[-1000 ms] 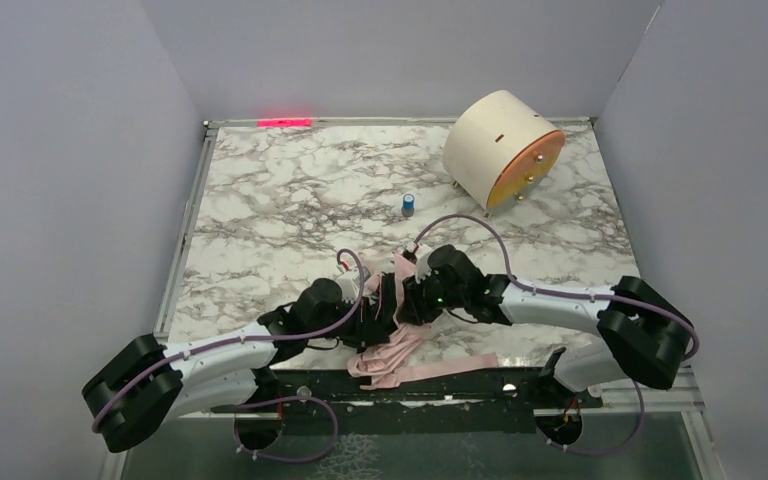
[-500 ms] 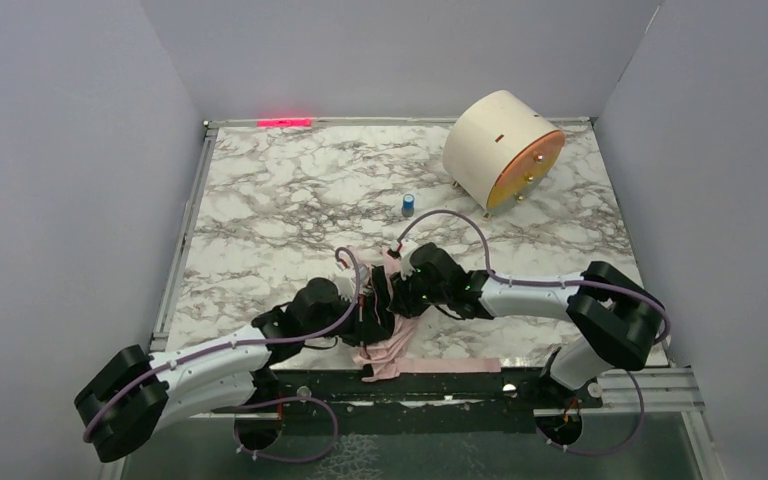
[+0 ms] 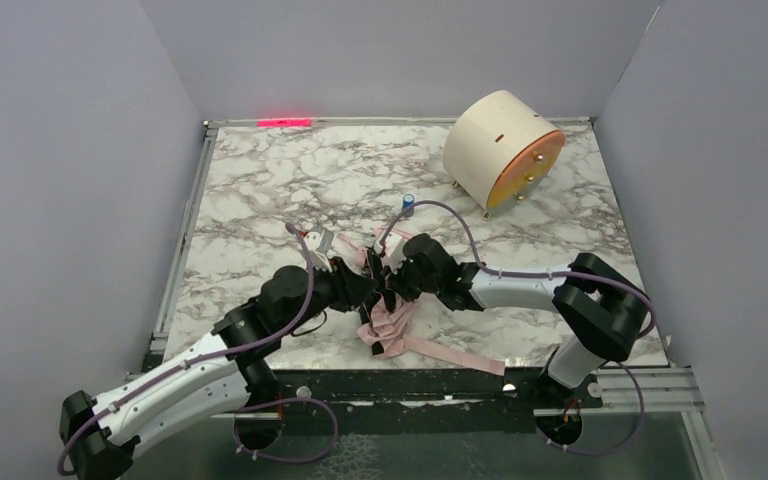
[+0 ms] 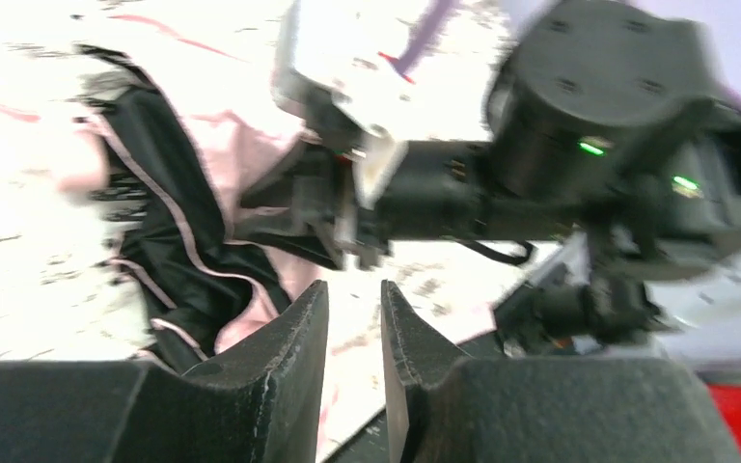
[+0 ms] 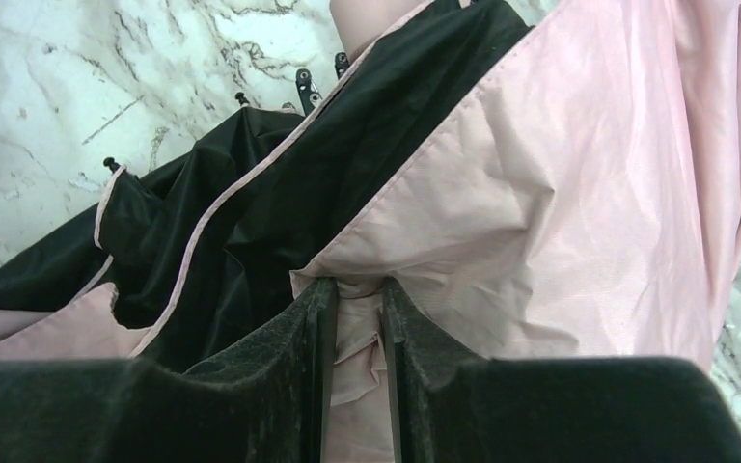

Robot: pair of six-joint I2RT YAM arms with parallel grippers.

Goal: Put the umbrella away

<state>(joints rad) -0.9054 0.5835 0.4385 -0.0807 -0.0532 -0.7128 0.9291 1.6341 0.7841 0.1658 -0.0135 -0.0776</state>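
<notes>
Right gripper (image 5: pixel 355 289) pinches a fold of the pale pink, black-lined fabric compact umbrella (image 5: pixel 540 193), which lies crumpled beneath its fingers. Left gripper (image 4: pixel 352 289), facing it, is nearly closed, apparently on nothing. Little looks done: canopy unbundled, long pink strap (image 3: pixel 455 355) unfastened.

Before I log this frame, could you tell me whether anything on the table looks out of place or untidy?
Yes: the umbrella is a loose, crumpled heap with black lining exposed, not folded. Its strap trails toward the near edge of the table. The right gripper pinches a pink fold.
</notes>
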